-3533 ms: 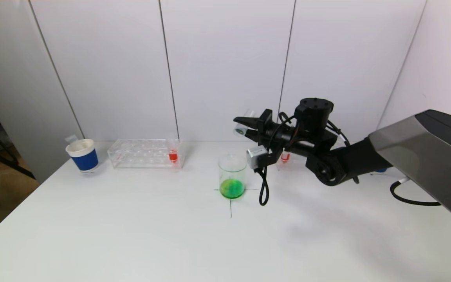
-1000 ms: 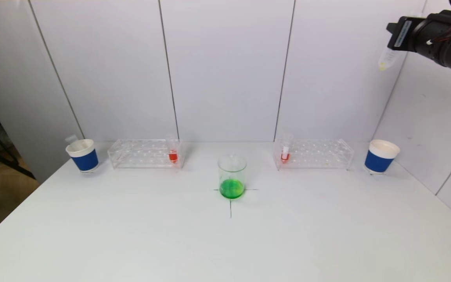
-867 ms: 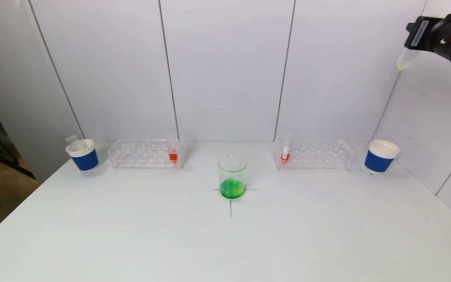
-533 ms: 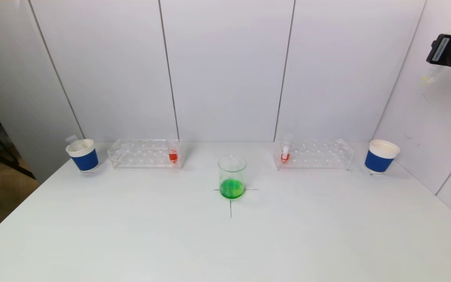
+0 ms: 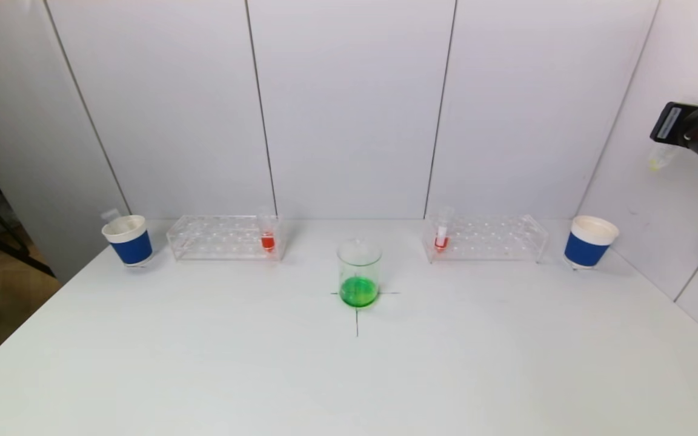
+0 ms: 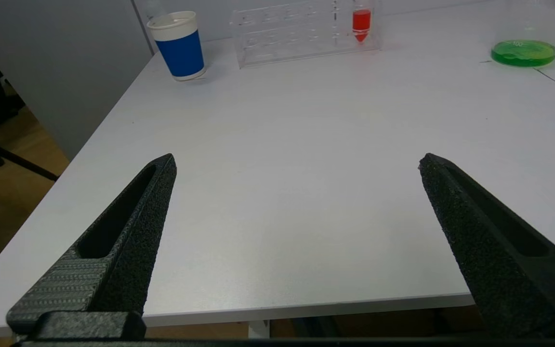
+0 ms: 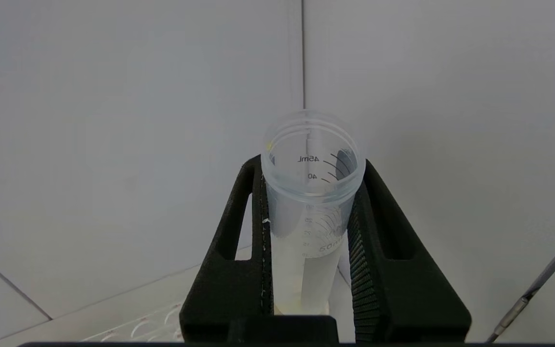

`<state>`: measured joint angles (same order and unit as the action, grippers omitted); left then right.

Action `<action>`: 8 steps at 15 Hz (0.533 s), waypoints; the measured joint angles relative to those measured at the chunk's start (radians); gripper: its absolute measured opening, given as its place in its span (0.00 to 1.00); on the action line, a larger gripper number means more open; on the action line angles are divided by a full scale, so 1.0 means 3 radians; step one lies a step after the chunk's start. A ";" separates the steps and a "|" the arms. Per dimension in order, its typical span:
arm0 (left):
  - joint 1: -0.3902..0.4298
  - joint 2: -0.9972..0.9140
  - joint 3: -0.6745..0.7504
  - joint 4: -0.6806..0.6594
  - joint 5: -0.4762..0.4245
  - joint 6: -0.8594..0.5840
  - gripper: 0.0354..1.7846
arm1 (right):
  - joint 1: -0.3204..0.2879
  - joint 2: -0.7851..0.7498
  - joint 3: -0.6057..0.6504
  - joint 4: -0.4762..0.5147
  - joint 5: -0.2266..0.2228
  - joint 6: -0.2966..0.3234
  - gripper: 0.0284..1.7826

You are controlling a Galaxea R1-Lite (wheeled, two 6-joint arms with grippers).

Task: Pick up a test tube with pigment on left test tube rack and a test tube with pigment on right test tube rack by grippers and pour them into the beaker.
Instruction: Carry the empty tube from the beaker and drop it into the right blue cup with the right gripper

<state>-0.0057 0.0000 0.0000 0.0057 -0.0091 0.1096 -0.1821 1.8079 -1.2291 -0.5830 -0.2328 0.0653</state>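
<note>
The glass beaker with green liquid stands mid-table on a cross mark. In the left test tube rack a tube with red pigment stands upright. The right test tube rack holds another red tube. My right gripper is shut on a clear, nearly drained test tube with yellowish residue. That tube hangs high at the far right, above the right cup. My left gripper is open with nothing between its fingers, low over the table's near left edge.
A blue-and-white paper cup stands left of the left rack, with something clear sticking out of it. Another cup stands right of the right rack. White wall panels close off the back and right side.
The right gripper, shut on the tube, left the beaker, swung up to the far right, then came down along the right edge. Racks, beaker and cups have not moved.
</note>
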 joint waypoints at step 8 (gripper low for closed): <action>-0.0001 0.0000 0.0000 0.0001 0.0000 0.0003 0.99 | -0.0023 0.0298 0.0399 -0.0287 0.0021 0.0116 0.27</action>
<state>-0.0062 0.0000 0.0000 0.0062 -0.0091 0.1104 -0.1889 1.8972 -1.1094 -0.6691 -0.2264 0.1000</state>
